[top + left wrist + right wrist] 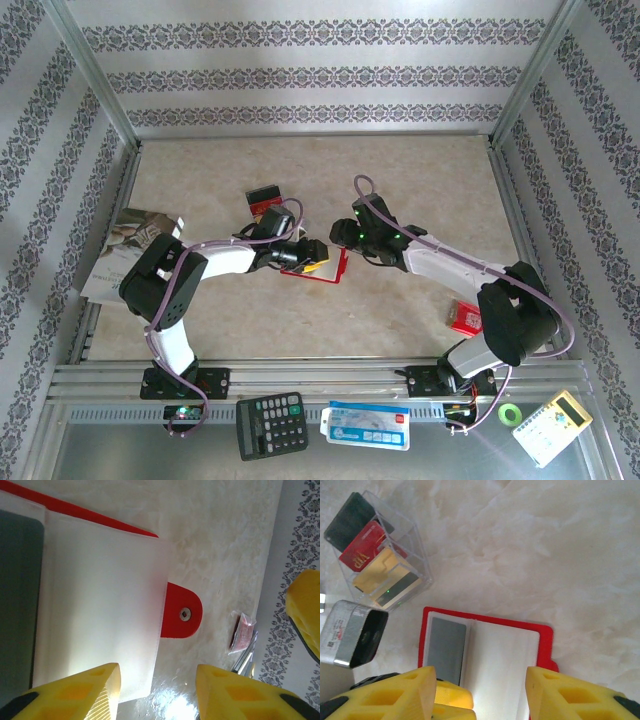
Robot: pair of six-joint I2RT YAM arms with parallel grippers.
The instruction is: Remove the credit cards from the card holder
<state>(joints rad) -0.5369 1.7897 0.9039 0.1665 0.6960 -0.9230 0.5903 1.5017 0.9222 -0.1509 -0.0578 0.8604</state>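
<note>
Arms bend inward, left pincer (pixel 157 692) and right pincer (pixel 480 690) above card holder (pixel 492 662)

The red card holder (pixel 487 667) lies open and flat on the table (pixel 545 555), pale pockets facing up, with its snap tab (pixel 181 611) poking out one side. A grey card (pixel 447 650) sits tucked in one pocket. Near it, a black card (pixel 351 520), a red card (pixel 364 552) and a tan card (pixel 377 570) stand side by side in a clear box (pixel 417 545).

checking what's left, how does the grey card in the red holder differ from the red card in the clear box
The grey rectangular card lies flat in the open red folding card holder; the red plastic card sits slotted in the clear plastic box. The grey card looks blank; the red card carries pale lettering. Both are thin.
</note>
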